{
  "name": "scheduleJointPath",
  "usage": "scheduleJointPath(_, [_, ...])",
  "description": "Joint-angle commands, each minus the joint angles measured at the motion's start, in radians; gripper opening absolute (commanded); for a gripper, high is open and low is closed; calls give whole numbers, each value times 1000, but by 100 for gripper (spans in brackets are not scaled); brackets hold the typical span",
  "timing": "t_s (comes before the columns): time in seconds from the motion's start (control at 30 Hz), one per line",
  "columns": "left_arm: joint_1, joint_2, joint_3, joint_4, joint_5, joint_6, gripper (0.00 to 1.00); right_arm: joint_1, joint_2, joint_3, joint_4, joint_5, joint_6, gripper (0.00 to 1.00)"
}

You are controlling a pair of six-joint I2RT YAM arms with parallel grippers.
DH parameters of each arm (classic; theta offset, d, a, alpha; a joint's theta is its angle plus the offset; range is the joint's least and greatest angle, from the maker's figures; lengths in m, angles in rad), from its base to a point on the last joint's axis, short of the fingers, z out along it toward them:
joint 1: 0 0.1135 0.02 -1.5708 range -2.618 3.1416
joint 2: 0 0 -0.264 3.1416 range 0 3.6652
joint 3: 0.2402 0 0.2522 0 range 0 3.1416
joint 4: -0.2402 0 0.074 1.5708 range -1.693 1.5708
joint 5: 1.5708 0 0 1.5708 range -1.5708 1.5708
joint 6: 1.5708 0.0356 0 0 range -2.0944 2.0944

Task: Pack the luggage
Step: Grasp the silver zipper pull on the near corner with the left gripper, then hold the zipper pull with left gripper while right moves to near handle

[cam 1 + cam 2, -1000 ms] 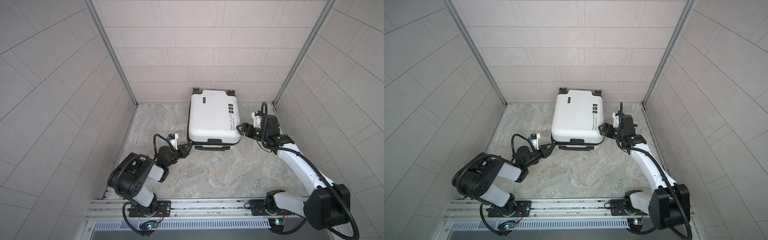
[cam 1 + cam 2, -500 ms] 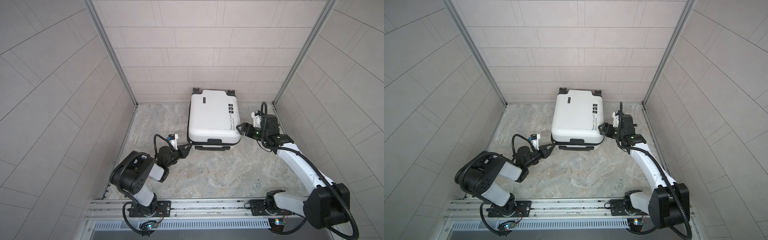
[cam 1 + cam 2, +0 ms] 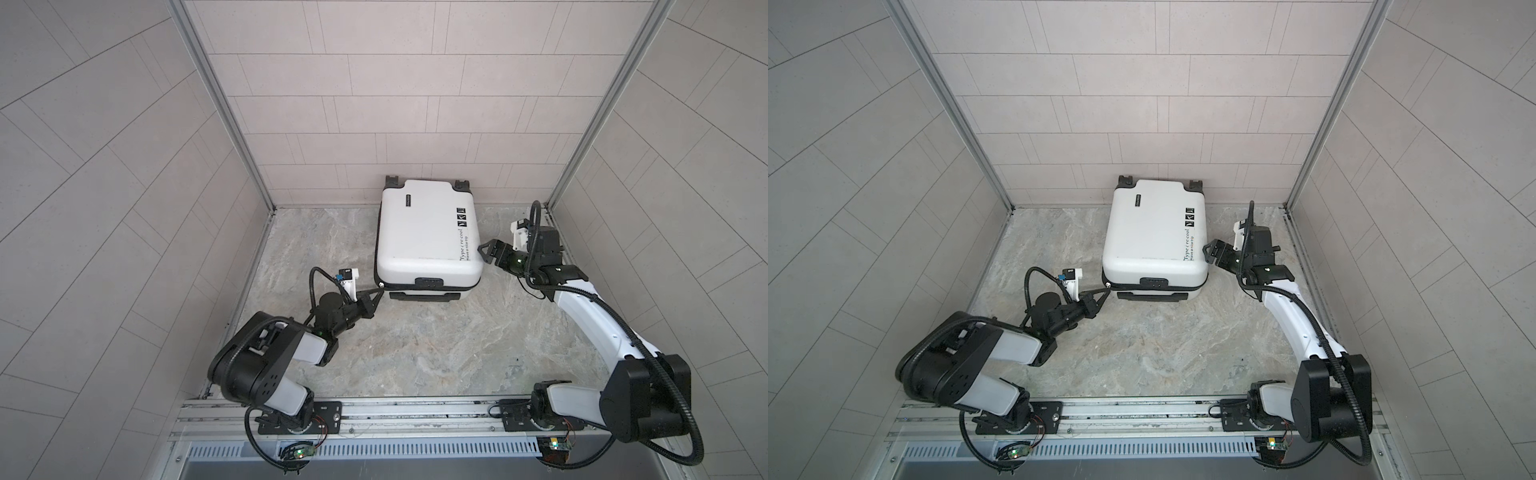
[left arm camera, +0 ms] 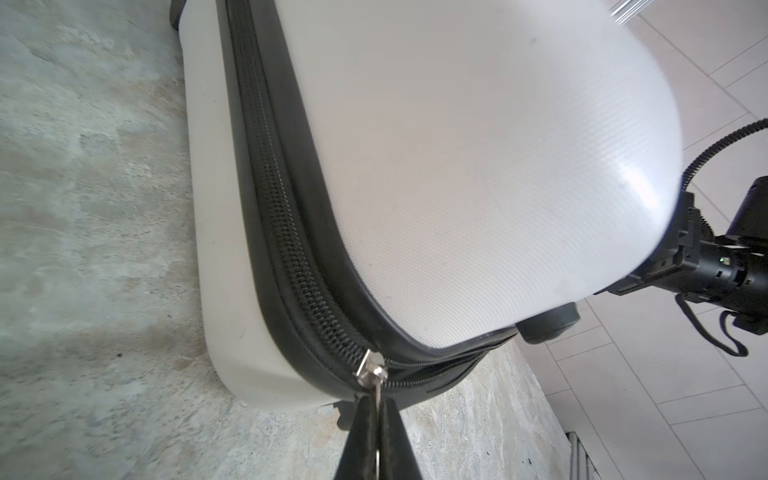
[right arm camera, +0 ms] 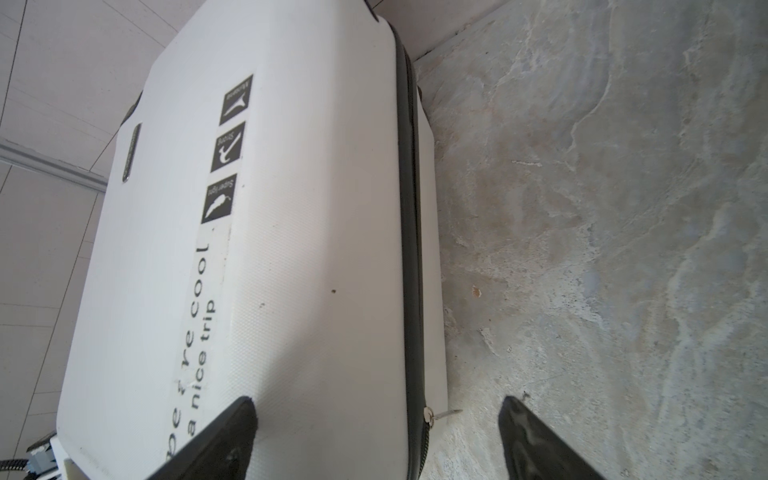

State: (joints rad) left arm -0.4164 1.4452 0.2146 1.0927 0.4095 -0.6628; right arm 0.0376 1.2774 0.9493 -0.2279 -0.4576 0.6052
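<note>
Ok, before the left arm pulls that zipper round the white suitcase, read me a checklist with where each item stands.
1. White hard-shell suitcase lying flat on the grey stone-patterned floor: ok.
2. Left gripper shut on the thin silver zipper pull tab: ok.
3. Black zipper teeth meshed along the long side up to the silver slider: ok.
4. Seam beyond the slider closed: not ok, it gapes.
5. Right gripper open, straddling a suitcase corner: ok.
6. Right gripper's fingers actually bracing the shell: cannot tell.
</note>
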Motion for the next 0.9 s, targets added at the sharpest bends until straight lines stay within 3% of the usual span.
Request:
scheduleJointPath(0.0, [-50, -142, 41, -271, -133, 162, 0, -1, 27, -24, 28, -39, 34, 93])
scheduleJointPath(0.17, [-90, -314, 130, -633, -232, 294, 0, -19, 41, -67, 109, -78, 89, 94])
scheduleJointPath(0.4, [-110, -358, 118, -662, -293, 344, 0, -28, 60, -166, 259, -144, 213, 97])
scheduleJointPath(0.57, [-195, -393, 108, -633, -410, 409, 0, -23, 44, -270, 375, -162, 328, 98])
scheduleJointPath(0.87, [-284, -456, 85, -605, -529, 465, 0, 29, -58, -388, 411, -67, 407, 99])
